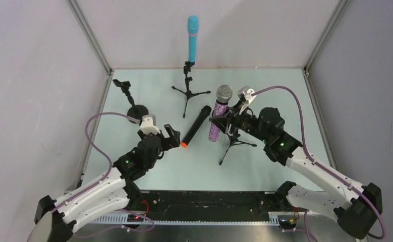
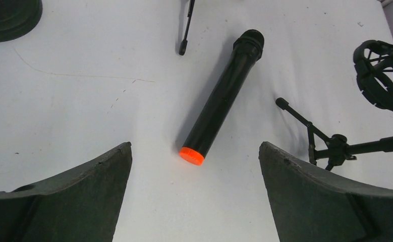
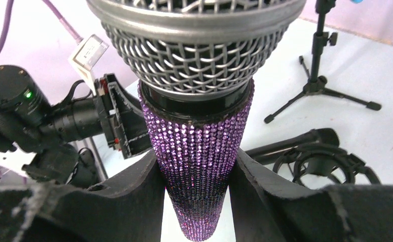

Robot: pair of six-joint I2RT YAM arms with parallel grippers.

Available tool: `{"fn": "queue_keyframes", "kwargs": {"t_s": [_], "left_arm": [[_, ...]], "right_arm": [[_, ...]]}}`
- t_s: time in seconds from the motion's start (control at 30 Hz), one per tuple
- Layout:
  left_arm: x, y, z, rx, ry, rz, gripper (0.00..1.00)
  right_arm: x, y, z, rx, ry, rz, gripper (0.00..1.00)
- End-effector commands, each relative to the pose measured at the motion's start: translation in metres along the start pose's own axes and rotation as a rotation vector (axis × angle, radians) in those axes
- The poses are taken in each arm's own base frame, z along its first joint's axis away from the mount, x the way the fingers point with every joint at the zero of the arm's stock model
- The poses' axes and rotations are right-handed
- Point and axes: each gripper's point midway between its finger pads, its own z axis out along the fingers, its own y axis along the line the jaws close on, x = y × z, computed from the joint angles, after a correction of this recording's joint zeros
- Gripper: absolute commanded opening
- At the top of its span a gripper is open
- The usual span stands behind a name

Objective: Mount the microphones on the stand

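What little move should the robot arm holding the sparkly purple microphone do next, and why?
Probably the right gripper should shift the purple glitter microphone with the silver mesh head sideways over the empty round black cage holder beside it, tail down. The fingers clamp the microphone head up, and that holder sits just off to its side, lower.

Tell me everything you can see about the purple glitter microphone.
The purple glitter microphone has a rhinestone-covered handle tapering toward its base, a black collar and a silver wire-mesh head. It is held head up, handle clamped between the right end effector's dark padded fingers. Its base does not touch the table.
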Motion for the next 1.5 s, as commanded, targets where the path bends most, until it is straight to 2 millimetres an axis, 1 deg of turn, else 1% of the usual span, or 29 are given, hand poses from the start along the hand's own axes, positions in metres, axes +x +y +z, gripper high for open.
{"fn": "queue_keyframes", "kwargs": {"t_s": [0.0,0.13,0.2,0.3,0.43,0.47,0.57,0.6,0.67,0.7,0.77,0.93,1.07,1.37,1.47], "left_arm": [[-0.016,0.000,0.003,-0.036,-0.050,-0.007,0.98],[-0.016,-0.004,0.006,-0.031,-0.035,0.023,0.98],[-0.016,-0.005,0.008,-0.035,-0.029,0.037,0.98],[-0.018,-0.007,0.009,-0.037,-0.031,0.054,0.98],[-0.020,-0.008,0.011,-0.041,-0.030,0.072,0.98],[-0.020,-0.009,0.012,-0.039,-0.026,0.077,0.98],[-0.019,-0.011,0.013,-0.035,-0.019,0.096,0.98],[-0.018,-0.011,0.013,-0.036,-0.016,0.099,0.98],[-0.016,-0.011,0.015,-0.036,-0.007,0.111,0.98],[-0.017,-0.013,0.015,-0.032,-0.007,0.114,0.98],[-0.014,-0.014,0.017,-0.028,0.008,0.130,0.98],[-0.013,-0.020,0.020,-0.016,0.026,0.136,0.98],[-0.013,-0.026,0.022,-0.004,0.040,0.150,0.98],[-0.021,-0.035,0.025,0.010,0.036,0.170,0.98],[-0.024,-0.037,0.024,0.015,0.029,0.170,0.98]], "right_arm": [[-0.074,0.007,0.010,0.004,-0.202,-0.106,0.00],[-0.086,0.005,0.016,0.013,-0.219,-0.145,0.00],[-0.093,0.000,0.017,0.036,-0.234,-0.178,0.00],[-0.105,-0.002,0.017,0.051,-0.260,-0.216,0.00],[-0.116,-0.007,0.020,0.070,-0.274,-0.282,0.00],[-0.116,-0.010,0.022,0.082,-0.267,-0.297,0.00],[-0.125,-0.017,0.027,0.112,-0.267,-0.344,0.00],[-0.125,-0.021,0.028,0.125,-0.259,-0.352,0.00],[-0.135,-0.024,0.030,0.135,-0.260,-0.364,0.00],[-0.133,-0.028,0.032,0.145,-0.250,-0.364,0.00],[-0.137,-0.035,0.033,0.166,-0.252,-0.369,0.00],[-0.136,-0.050,0.033,0.200,-0.245,-0.343,0.00],[-0.126,-0.061,0.035,0.222,-0.206,-0.331,0.00],[-0.095,-0.084,0.043,0.268,-0.110,-0.328,0.00],[-0.090,-0.088,0.045,0.278,-0.103,-0.326,0.00]]}}
